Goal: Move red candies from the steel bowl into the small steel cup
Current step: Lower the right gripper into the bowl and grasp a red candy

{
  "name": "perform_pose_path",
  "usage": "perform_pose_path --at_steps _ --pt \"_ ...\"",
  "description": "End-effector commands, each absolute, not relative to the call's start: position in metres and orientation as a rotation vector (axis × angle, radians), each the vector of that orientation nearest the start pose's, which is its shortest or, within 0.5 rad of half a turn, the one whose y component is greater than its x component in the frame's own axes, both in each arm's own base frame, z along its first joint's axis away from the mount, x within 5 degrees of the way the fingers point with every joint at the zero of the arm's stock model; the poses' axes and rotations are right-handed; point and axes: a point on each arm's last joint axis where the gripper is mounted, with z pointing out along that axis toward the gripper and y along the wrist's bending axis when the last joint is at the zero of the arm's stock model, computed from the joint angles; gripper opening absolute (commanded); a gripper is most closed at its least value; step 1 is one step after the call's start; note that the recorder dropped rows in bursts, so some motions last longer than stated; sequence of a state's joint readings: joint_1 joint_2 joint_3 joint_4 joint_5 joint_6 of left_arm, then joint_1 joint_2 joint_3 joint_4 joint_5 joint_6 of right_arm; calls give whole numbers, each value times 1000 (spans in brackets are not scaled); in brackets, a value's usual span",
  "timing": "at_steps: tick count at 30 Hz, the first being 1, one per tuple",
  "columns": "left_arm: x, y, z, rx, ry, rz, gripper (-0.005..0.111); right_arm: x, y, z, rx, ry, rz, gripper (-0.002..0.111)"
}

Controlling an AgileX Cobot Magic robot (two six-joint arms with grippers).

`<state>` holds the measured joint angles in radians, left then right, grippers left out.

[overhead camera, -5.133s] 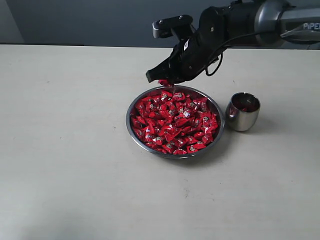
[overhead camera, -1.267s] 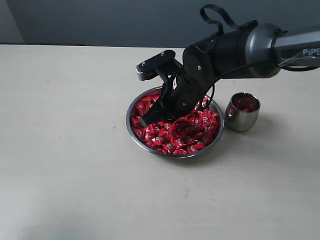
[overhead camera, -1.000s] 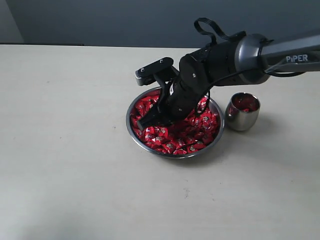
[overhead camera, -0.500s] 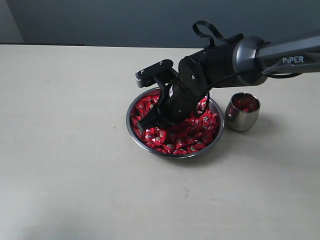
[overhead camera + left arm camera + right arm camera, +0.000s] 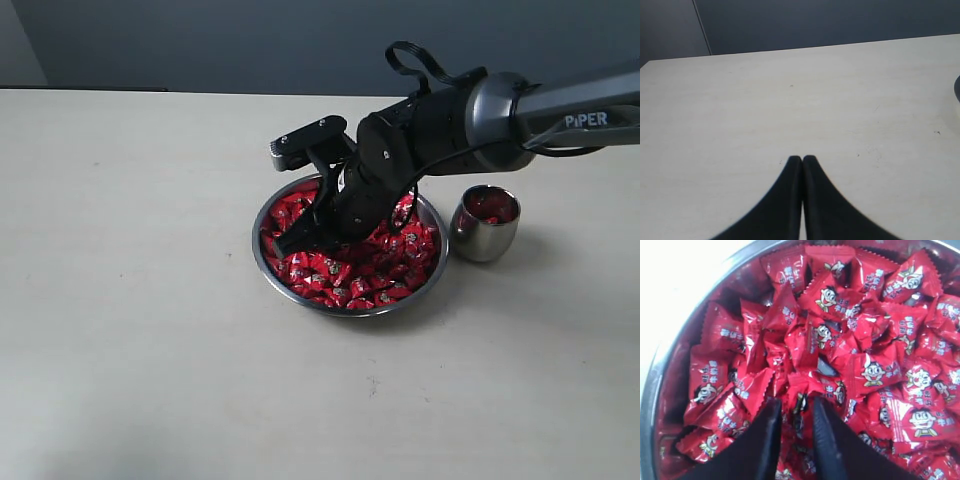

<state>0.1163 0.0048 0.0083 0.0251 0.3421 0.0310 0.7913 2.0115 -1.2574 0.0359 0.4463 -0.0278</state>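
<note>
The steel bowl (image 5: 260, 262) sits mid-table, heaped with red candies (image 5: 350, 278). My right gripper (image 5: 290, 238) dips into the bowl's left side. In the right wrist view, the right gripper (image 5: 795, 402) has its fingers partly open and closing, amid the pile (image 5: 875, 370) and near the bowl wall (image 5: 667, 360). The small steel cup (image 5: 485, 226) stands just right of the bowl with some red candies inside. My left gripper (image 5: 802, 159) is shut and empty over bare table; the exterior view does not show it.
The pale tabletop (image 5: 130, 330) spreads wide to the left and in front of the bowl. A dark wall (image 5: 200, 40) runs along the table's far edge. The right arm (image 5: 470, 110) reaches in from the upper right, passing above the cup.
The right gripper came down from above the bowl's far rim into the candies on the left side. Over the last half second it has stayed almost in place.
</note>
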Motion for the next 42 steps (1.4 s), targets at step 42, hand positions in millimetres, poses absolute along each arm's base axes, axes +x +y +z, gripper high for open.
perform_pose_path --at_steps 42 --pt "53 7 183 -55 1821 124 0 288 293 137 -1021 2478 282 40"
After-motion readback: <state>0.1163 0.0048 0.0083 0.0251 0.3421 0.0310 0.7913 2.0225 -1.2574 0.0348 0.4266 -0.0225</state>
